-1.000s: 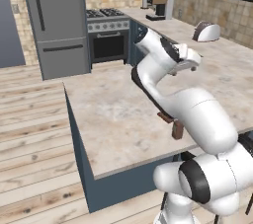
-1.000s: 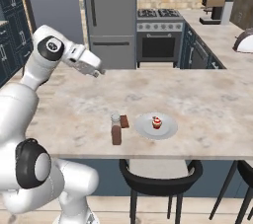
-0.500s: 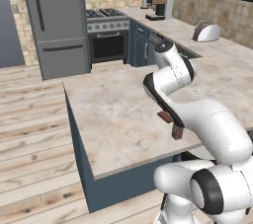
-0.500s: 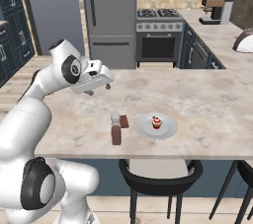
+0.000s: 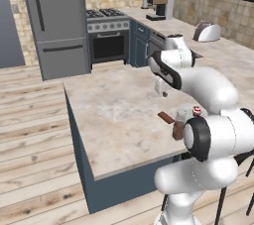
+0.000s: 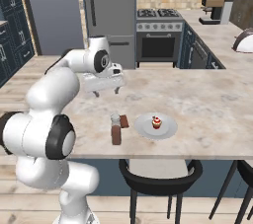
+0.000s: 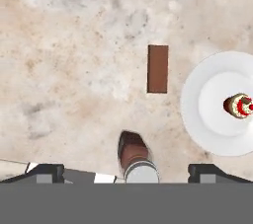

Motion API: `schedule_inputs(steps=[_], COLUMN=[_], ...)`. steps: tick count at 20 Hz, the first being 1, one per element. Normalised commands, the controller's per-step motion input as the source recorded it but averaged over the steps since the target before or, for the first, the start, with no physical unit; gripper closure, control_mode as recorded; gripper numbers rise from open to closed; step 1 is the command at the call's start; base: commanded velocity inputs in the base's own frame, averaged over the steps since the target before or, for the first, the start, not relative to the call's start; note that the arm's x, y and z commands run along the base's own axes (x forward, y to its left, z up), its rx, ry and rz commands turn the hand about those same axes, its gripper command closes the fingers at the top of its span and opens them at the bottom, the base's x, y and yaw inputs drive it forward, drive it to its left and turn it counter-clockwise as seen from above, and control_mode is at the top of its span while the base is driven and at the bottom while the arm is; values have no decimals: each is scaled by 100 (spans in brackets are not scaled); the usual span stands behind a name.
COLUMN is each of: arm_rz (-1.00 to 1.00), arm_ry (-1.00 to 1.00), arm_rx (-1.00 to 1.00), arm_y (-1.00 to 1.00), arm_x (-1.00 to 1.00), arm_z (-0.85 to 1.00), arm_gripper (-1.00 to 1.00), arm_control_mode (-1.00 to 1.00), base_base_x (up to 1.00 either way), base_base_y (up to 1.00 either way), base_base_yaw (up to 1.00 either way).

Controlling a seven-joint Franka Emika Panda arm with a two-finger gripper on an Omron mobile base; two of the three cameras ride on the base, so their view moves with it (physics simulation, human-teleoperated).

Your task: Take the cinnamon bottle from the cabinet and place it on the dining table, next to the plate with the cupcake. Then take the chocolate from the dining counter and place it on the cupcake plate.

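The gripper (image 6: 107, 91) is hanging over the dining table (image 6: 207, 100), its jaws standing wide apart and holding nothing. In the hand view it is looking straight down on the marble top (image 7: 74, 55), its two dark fingertips (image 7: 47, 172) showing far apart at the lower edge. The chocolate (image 7: 157, 68) is lying flat on the bare top near the centre of that view, with the plate (image 7: 207, 119) just beside it at 3 o'clock but not touching, and the cupcake (image 7: 239, 105) sitting on the plate. The cinnamon bottle (image 7: 134, 156) is standing upright on the table at 6 o'clock from the chocolate, between the fingertips' positions but well below them. In the right base view the cinnamon bottle (image 6: 116, 130) is standing at 9 o'clock from the plate (image 6: 168, 130), with the chocolate (image 6: 124, 121) just behind it. In the left base view the chocolate (image 5: 166, 117) is lying at 10 o'clock from the bottle (image 5: 179, 125).
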Motion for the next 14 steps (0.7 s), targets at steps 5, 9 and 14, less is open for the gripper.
schedule_inputs(steps=[5, 9, 14], arm_rz=[22, 26, 29], arm_ry=[51, 42, 16], arm_rx=[4, 0, 3], arm_y=[-11, -19, -14], arm_x=[72, 27, 18], arm_z=[-17, -91, -94], arm_gripper=[-100, -100, -100], arm_control_mode=[-100, -100, -100], base_base_x=[0, 0, 0], base_base_y=[0, 0, 0], base_base_yaw=[0, 0, 0])
